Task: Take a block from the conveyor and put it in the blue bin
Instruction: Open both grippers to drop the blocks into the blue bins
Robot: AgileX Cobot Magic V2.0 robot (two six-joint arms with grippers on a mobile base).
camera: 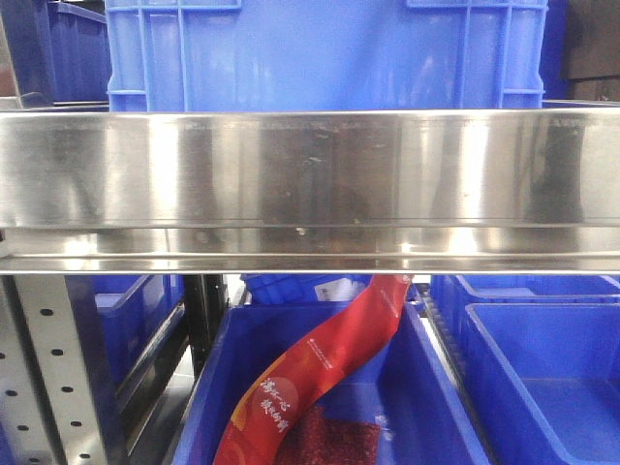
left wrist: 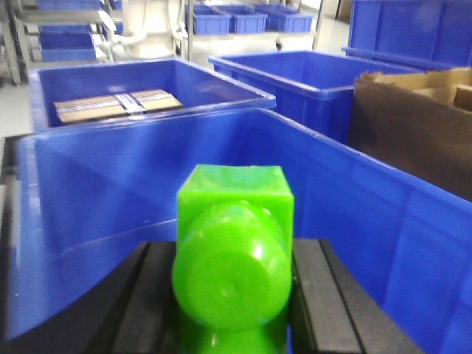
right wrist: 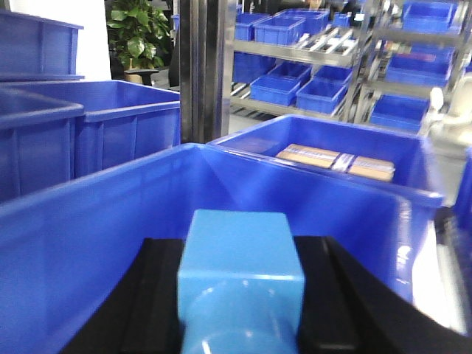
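Crates (left wrist: 96, 77) stand beyond the blue bin (left wrist: 74, 192), before whose wall my left pincer (left wrist: 232, 295) pinches a glossy green block (left wrist: 236, 214), my right pincer (right wrist: 240, 302) a pale-blue block (right wrist: 240, 247).

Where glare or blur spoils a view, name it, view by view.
Front view: bright glare bands across the steel rail. Left wrist view: the green block looks soft and oversaturated. Right wrist view: the light blue block is blurred, right edge washed out.

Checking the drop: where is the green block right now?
Left wrist view, low centre: the green block sits between the left gripper's black fingers, with a blue bin's inner wall right behind it.
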